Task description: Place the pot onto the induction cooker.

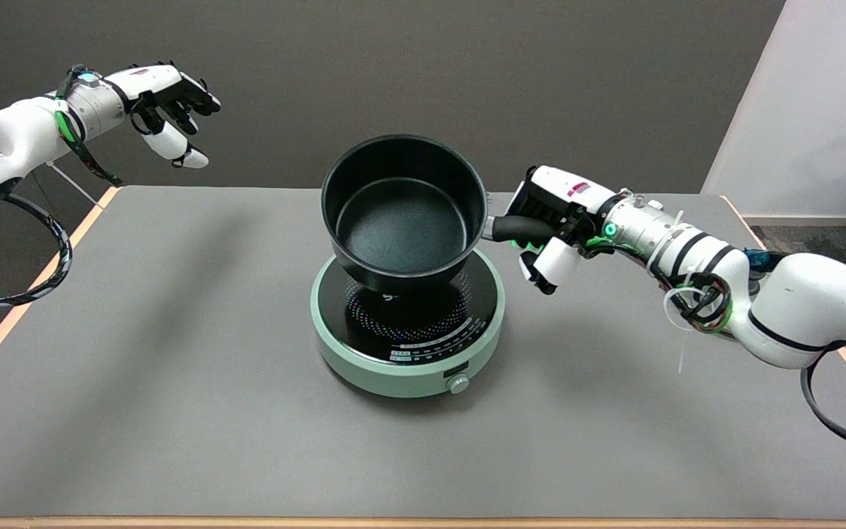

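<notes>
Your right hand [551,228] has its fingers wrapped around the black handle [515,229] of the pot [402,213], and this side grip keeps the arm away from the cooker while the pot hangs out over it. The pot is above the induction cooker [408,323], a little toward its far side, and it is tilted so that the opening faces the camera; it looks not yet flat on the glass top. The pot is black, deep and empty, with a dark matte inside. The cooker is pale green with a knob [457,383] in front, and it stands in the middle of the grey worktop [173,382].
</notes>
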{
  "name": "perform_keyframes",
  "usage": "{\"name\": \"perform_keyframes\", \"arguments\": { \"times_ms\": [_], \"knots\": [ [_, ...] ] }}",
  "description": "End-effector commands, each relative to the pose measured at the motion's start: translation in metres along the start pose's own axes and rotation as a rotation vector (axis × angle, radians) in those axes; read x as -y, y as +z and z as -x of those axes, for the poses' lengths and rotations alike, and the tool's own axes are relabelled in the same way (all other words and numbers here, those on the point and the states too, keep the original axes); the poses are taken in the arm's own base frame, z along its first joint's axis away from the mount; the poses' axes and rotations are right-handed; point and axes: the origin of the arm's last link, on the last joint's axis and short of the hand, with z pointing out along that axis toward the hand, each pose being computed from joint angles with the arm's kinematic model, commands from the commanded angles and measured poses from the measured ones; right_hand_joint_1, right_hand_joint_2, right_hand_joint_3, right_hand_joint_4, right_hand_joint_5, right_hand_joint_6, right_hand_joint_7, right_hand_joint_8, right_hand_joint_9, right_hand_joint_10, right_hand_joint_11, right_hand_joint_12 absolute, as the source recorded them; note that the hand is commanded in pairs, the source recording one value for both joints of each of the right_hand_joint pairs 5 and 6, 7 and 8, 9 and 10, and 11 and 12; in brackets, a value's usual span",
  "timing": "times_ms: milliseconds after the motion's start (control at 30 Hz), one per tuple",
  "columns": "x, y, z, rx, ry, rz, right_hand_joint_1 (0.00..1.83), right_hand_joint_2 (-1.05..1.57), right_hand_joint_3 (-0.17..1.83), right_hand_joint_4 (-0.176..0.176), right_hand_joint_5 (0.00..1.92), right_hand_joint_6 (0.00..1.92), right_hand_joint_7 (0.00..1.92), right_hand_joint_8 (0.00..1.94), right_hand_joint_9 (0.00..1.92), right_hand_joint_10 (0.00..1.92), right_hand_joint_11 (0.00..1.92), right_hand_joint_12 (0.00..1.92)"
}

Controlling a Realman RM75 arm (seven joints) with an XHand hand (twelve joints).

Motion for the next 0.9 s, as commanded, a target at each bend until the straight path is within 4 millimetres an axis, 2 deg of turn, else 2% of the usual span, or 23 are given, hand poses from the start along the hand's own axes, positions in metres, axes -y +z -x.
{"name": "perform_keyframes", "arguments": {
  "times_ms": [33, 200, 433, 667, 900],
  "knots": [
    [0.004, 0.000, 0.008, 0.014, -0.021, 0.005, 1.39, 0.09, 1.83, -0.110, 1.42, 1.42, 1.42, 1.42, 1.42, 1.42, 1.42, 1.42],
    [0.004, 0.000, 0.009, 0.019, -0.021, 0.001, 1.39, 0.13, 1.83, -0.110, 1.42, 1.42, 1.42, 1.42, 1.42, 1.42, 1.42, 1.42],
    [-0.008, -0.010, 0.029, 0.072, -0.009, 0.030, 1.39, 0.12, 1.83, -0.110, 1.42, 1.42, 1.42, 1.42, 1.42, 1.42, 1.42, 1.42],
    [-0.016, -0.017, 0.033, 0.105, -0.028, 0.045, 1.39, 0.11, 1.83, -0.110, 1.41, 1.41, 1.41, 1.41, 1.41, 1.41, 1.41, 1.41],
    [-0.015, -0.018, 0.032, 0.107, -0.033, 0.038, 1.39, 0.10, 1.83, -0.109, 1.41, 1.41, 1.41, 1.41, 1.41, 1.41, 1.41, 1.41]
  ]
}}
